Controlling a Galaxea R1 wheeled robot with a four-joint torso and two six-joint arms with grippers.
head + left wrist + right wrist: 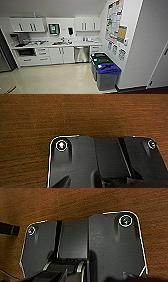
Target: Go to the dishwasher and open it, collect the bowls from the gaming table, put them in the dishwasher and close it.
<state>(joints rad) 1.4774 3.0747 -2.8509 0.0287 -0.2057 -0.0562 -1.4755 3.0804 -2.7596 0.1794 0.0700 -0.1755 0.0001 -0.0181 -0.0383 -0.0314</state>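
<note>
The stainless-steel dishwasher (81, 54) sits closed under the white counter (75, 44) at the kitchenette's far wall, beside white cabinets (61, 55) — well ahead of both pincers. Nearer, a blue-lidded bin (108, 76) stands by the wall. Both wrist views look down on a brown wood-grain surface (75, 116) — whether either pincer is open or closed, I cannot tell.

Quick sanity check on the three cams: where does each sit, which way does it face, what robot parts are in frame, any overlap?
Head: high on the robot, looking forward and down into a kitchenette: dishwasher under the counter, bins at right; no robot parts visible.
Left wrist: on the left arm, facing a brown wood-grain surface; the robot's dark plate fills the lower part.
Right wrist: on the right arm, same kind of wood grain; dark plate in front.
Shared: both wrist views show wood grain and the plate.
</note>
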